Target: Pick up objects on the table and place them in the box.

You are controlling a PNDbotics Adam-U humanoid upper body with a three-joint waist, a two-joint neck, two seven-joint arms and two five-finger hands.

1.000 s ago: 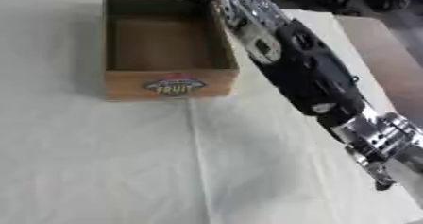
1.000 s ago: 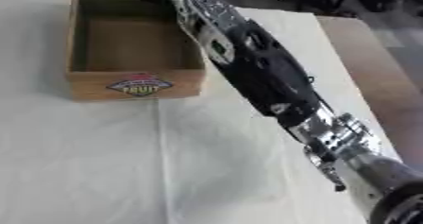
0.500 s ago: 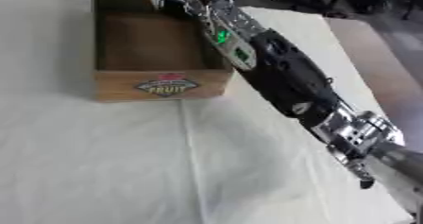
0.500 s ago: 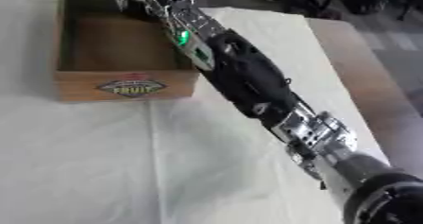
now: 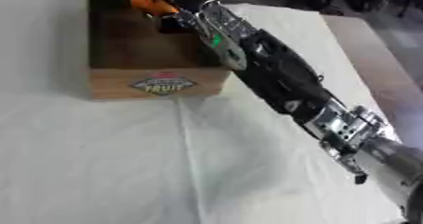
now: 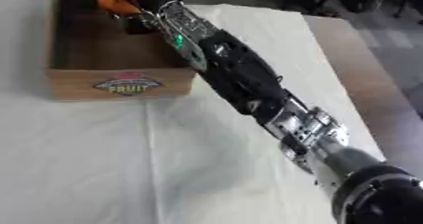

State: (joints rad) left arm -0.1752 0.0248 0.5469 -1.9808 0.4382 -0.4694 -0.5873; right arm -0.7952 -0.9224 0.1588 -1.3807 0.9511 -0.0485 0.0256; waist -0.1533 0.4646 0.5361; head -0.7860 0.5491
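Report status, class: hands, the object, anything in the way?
Right hand over the box, its fingers at the orange object. Orange object at the hand, inside the box. Left hand out of view. No obstruction visible.

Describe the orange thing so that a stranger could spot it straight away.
Start at the wooden box with the FRUIT label, standing on the white tablecloth. Follow the black right arm to its hand at the box's far end. The orange object sits there at the hand, the only bright colour inside the box.

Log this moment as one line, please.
phase: placing | right hand: over box, at far end | orange object: at the hand, grip unclear | left hand: not in view | cloth: nothing else seen
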